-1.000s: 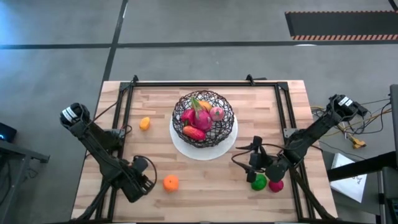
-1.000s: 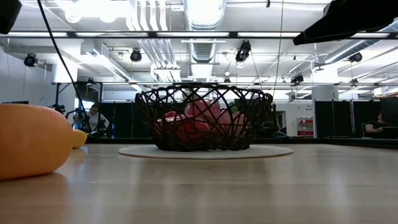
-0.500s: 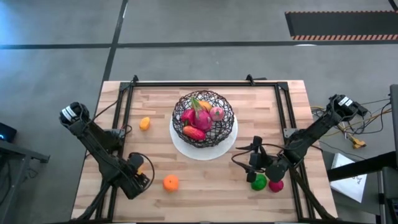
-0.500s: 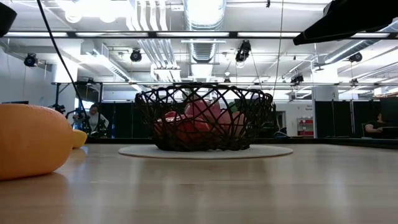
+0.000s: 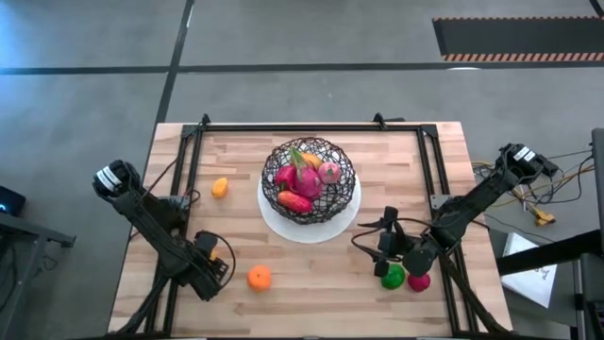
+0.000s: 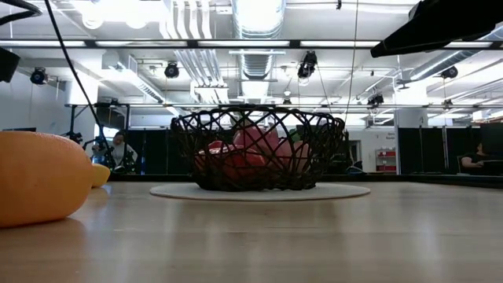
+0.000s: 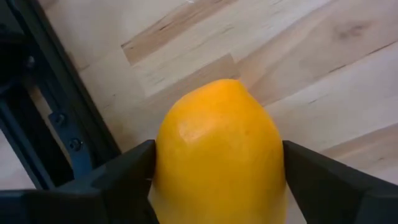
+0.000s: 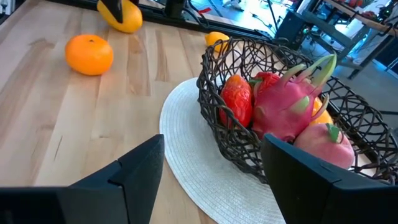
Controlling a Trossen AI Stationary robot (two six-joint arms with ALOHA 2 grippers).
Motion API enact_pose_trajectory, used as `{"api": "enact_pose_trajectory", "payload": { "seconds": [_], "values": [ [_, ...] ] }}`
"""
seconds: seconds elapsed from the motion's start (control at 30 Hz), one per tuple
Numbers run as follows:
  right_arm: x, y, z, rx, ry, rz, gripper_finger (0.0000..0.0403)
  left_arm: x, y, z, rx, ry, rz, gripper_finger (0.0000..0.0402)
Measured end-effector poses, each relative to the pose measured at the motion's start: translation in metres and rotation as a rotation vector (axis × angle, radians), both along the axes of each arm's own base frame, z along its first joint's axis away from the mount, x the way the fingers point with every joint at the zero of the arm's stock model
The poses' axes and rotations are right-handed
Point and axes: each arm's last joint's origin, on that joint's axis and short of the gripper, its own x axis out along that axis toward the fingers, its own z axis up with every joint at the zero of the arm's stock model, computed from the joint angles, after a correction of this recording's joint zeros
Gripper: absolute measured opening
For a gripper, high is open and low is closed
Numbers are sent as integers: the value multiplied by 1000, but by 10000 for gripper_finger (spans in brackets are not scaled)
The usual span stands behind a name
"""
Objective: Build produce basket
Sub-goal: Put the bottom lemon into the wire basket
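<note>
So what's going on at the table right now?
The left gripper is shut on a yellow-orange lemon-shaped toy fruit near the table's front left. The black wire basket, on a white round plate, already holds several pieces. The right gripper waits open beside a green piece and a magenta piece.

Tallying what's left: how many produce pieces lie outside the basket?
5: lemon in the left gripper, orange beside it, small orange fruit left of the basket, green fruit and magenta fruit by the right gripper; arms may hide more.
</note>
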Motion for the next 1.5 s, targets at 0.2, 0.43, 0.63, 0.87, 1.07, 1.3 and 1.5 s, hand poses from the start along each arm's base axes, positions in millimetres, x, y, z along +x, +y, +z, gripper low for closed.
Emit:
{"api": "enact_pose_trajectory", "payload": {
  "seconds": [0.2,0.43,0.63,0.87,1.07,1.3,1.5],
  "values": [
    [0,0,0,2,-1,-1,249,0,0,-1,0,0,2,288],
    [-6,5,1,-19,6,40,243,8,-5,6,20,-113,-46,282],
    [-18,8,11,-3,-12,84,237,33,-13,41,155,-456,-168,281],
    [-20,6,14,-12,-36,53,237,98,-12,81,508,-868,-470,281],
    [-18,7,10,-48,-38,15,237,172,31,108,804,-1049,-712,280],
    [-18,7,9,-29,-40,7,237,228,119,77,974,-989,-754,280],
    [-18,8,9,-19,-42,6,237,255,169,27,903,-887,-686,281]
  ]
}}
